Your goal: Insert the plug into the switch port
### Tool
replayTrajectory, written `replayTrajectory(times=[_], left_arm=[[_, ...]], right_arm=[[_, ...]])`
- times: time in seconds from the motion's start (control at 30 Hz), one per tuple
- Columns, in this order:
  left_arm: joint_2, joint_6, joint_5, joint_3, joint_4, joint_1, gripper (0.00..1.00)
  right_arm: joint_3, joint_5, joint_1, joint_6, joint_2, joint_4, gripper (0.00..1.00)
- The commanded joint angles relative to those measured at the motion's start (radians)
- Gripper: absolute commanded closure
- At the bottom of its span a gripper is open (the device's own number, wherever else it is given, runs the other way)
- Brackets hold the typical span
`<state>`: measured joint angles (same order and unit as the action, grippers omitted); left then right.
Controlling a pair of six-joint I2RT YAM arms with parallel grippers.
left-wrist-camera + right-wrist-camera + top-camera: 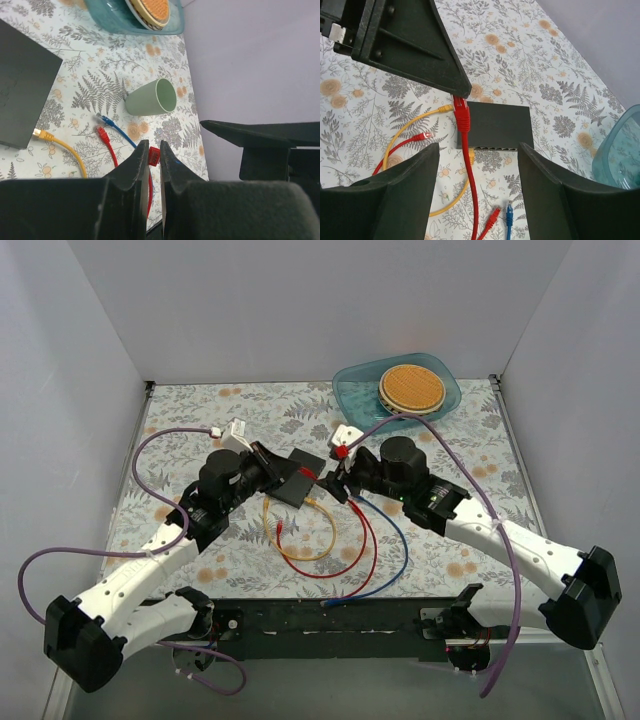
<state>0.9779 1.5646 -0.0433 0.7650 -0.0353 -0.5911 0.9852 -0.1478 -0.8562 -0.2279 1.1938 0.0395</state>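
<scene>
The switch is a flat black box [298,480] on the floral cloth; its port edge [515,148] faces my right wrist camera. A yellow plug [471,154] sits in the leftmost port. My left gripper [307,472] is shut on a red plug [461,111], holding it over the switch's right edge, with its red cable hanging toward the camera. In the left wrist view the red plug [154,156] shows between the closed fingers [137,160]. My right gripper [479,148] is open and empty, high above the table.
A loose red plug [492,216] and a blue plug [509,212] lie near the right gripper. Another red plug [424,135] and a yellow plug [445,108] lie left of the switch. A green cup [151,98] stands upright. A teal bowl [356,390] stands at the back.
</scene>
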Motion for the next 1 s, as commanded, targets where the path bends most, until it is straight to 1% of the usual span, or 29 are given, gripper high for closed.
replayTrajectory(times=[0.0,0.07,0.23,0.5,0.83,0.87,0.93,0.97], left_arm=[[0.015,0.097,0.074,0.068,-0.077,-0.001,1.0],[0.024,0.101,0.071,0.074,-0.086,-0.001,1.0],[0.021,0.107,0.066,0.074,-0.086,-0.001,1.0],[0.031,0.098,0.045,0.08,-0.078,-0.001,1.0],[0.042,0.095,0.045,0.082,-0.069,-0.001,1.0],[0.042,0.095,0.016,0.083,-0.066,-0.001,1.0],[0.045,0.094,0.013,0.082,-0.067,-0.001,1.0],[0.047,0.094,0.011,0.085,-0.067,-0.001,1.0]], right_arm=[[-0.006,0.085,-0.027,-0.017,0.029,0.115,0.3],[-0.006,0.077,-0.033,-0.021,0.046,0.125,0.31],[-0.006,0.05,-0.04,-0.027,0.073,0.141,0.36],[-0.013,0.053,-0.046,-0.018,0.113,0.174,0.45],[-0.006,0.067,-0.053,-0.021,0.164,0.183,0.5],[-0.008,0.068,-0.053,-0.021,0.164,0.184,0.53],[-0.01,0.068,-0.053,-0.021,0.165,0.192,0.58],[-0.008,0.068,-0.053,-0.019,0.167,0.194,0.62]])
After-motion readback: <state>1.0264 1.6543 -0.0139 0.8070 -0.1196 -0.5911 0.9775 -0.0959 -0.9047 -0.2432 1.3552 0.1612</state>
